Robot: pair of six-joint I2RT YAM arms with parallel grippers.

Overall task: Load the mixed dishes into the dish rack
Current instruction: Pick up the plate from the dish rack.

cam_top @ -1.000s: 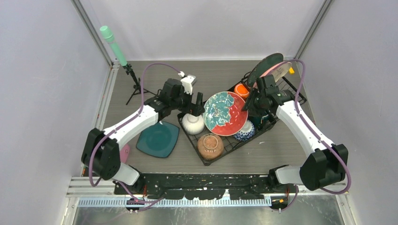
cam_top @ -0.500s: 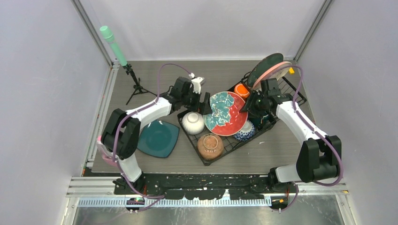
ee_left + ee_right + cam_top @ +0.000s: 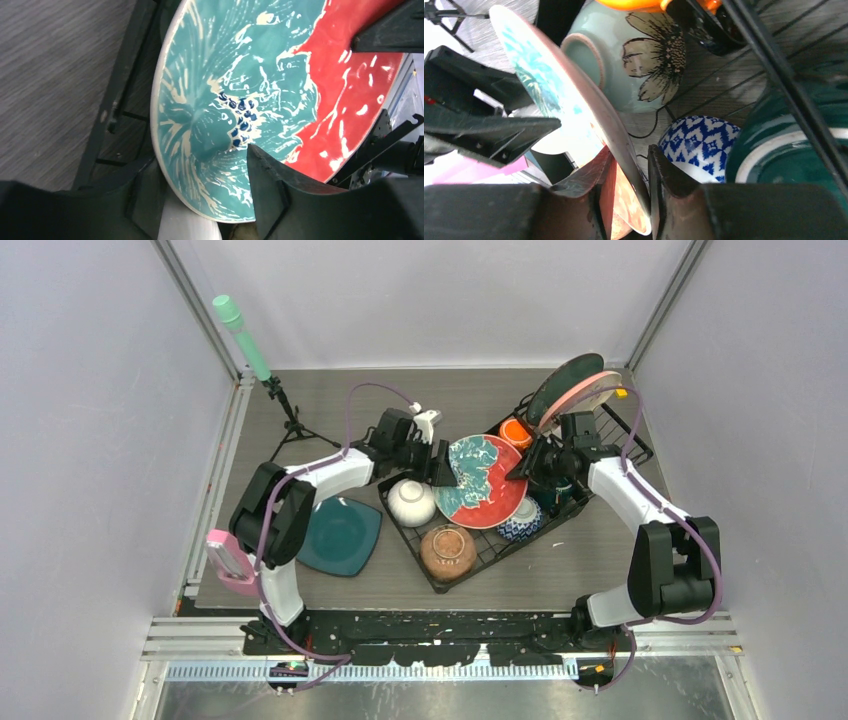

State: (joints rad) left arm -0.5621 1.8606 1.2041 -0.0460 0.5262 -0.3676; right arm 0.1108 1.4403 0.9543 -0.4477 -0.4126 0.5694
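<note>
The teal-and-red plate [image 3: 482, 480], tilted above the dish rack [image 3: 497, 552], is pinched by its rim in the narrowed right gripper [image 3: 522, 468], and its opposite rim has just been straddled by the closing left gripper [image 3: 438, 469], a firm clamp not being discernible, so two-handed slotting seems prepared.

We can read no text, label, brand, number or sign anywhere in these views. The marks on the teal-and-red plate [image 3: 225, 100] and the blue-patterned bowl [image 3: 699, 145] are decoration, not writing.
</note>
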